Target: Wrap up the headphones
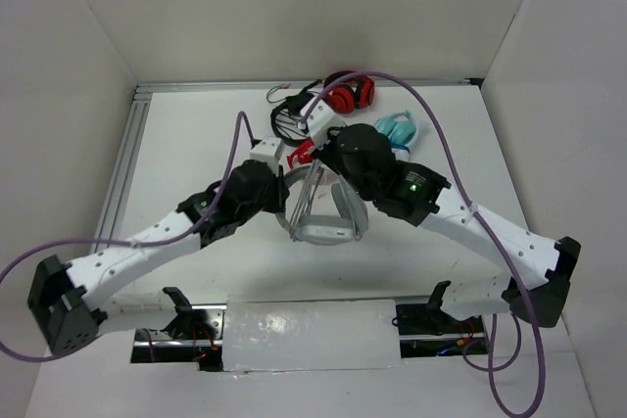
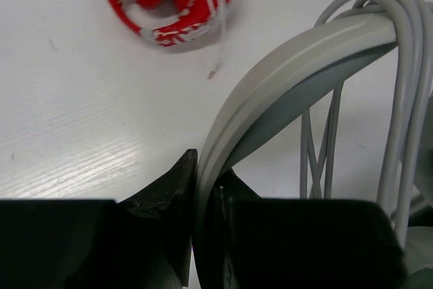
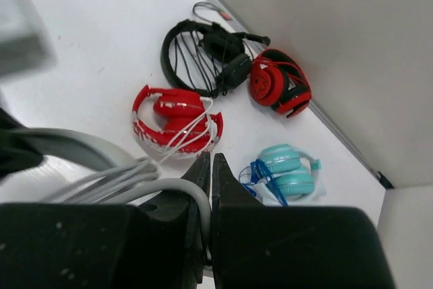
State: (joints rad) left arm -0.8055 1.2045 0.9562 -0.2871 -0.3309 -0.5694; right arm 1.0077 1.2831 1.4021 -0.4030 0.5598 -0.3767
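A white table (image 1: 196, 154) boxed in by plain white walls (image 1: 294, 7), with a metal rail (image 1: 225, 88) along its far and left edges; two arms meet over its middle, each trailing a purple lead (image 1: 441, 134).

The large grey-white headphones (image 1: 323, 232) are held up in the air over the centre of the table, between the two wrists. The left gripper (image 2: 206, 167) has its jaws closed tight on the edge of the padded headband (image 2: 291, 65), which arches up and to the right in the left wrist view; several turns of the thin grey cable (image 2: 406, 65) hang over the top of that band. The right gripper (image 3: 210, 164) has its jaws all but closed, and a strand of the cable runs down between them, pinched there.

Beyond the arms, toward the far wall, lie four other pairs: a red-and-white pair (image 3: 176, 120) nearest the grippers; a black pair (image 3: 203, 55) and a red-and-black pair (image 3: 281, 82) touching one another close to the wall; a light blue pair (image 3: 284, 170) to the right, apart from the rest.
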